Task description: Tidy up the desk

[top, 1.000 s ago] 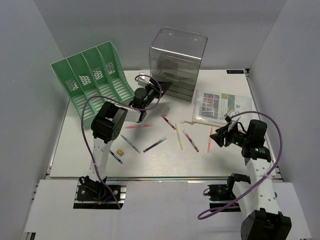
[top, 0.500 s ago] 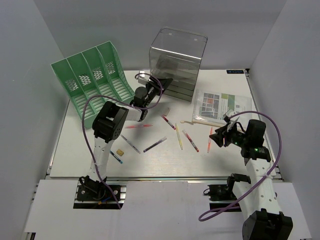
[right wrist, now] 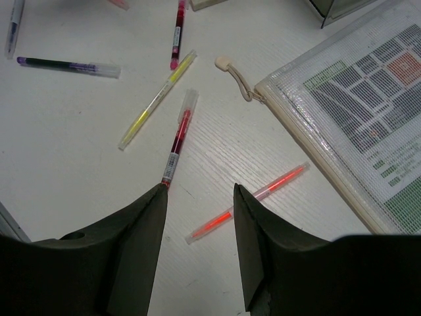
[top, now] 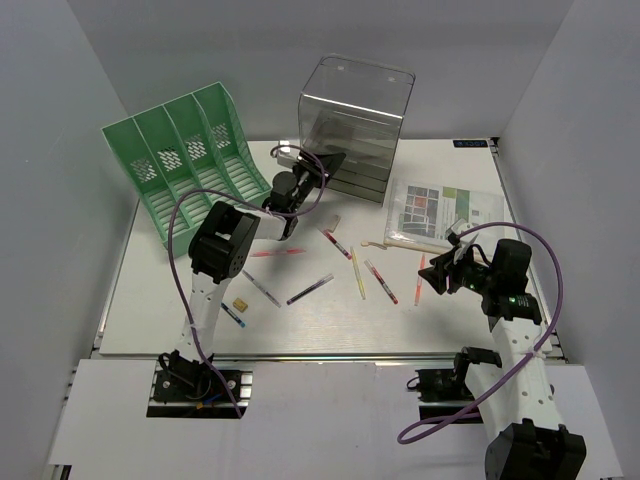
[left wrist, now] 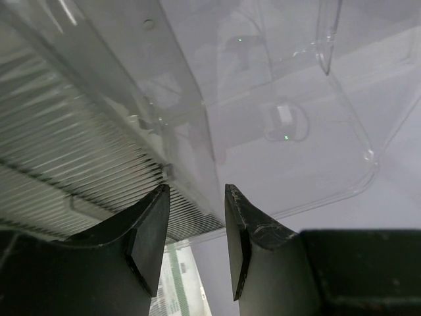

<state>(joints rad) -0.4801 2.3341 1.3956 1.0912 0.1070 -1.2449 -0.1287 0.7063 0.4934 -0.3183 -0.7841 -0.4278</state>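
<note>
Just below the right pincer (right wrist: 199, 192) lies the desk (right wrist: 66, 151).

- Bench (top: 160, 300): large, flat, white rectangular top, lying level.
- Pale grey walls (top: 60, 150) close it in at 9, 12 and 3 o'clock.
- A silver metal rail (top: 330, 357) runs along its 6 o'clock edge.
- Close up, its surface shows fine wood grain.

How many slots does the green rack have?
4, side by side across the green rack, which stands at the far-left corner of the desk. None look hidden.
</note>
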